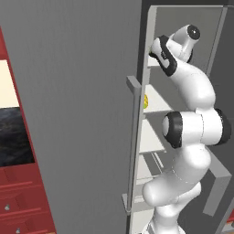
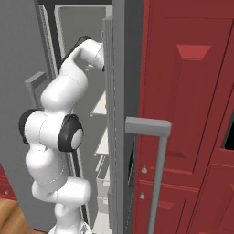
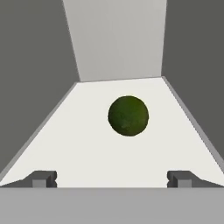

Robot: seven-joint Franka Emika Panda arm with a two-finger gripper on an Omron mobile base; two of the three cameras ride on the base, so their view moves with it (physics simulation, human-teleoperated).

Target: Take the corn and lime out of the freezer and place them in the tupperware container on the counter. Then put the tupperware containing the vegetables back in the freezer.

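Because the gripper (image 3: 112, 179) stands wide and empty with the lime (image 3: 128, 116) lying ahead between its fingertips, a clumsy advance could roll it deeper onto the shelf (image 3: 78, 144).

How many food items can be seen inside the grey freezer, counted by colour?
Dark green round lime, on a pale shelf ahead of the open gripper: 1
Bright yellow corn cob, partly hidden behind the freezer door's edge: 1
Total: 2
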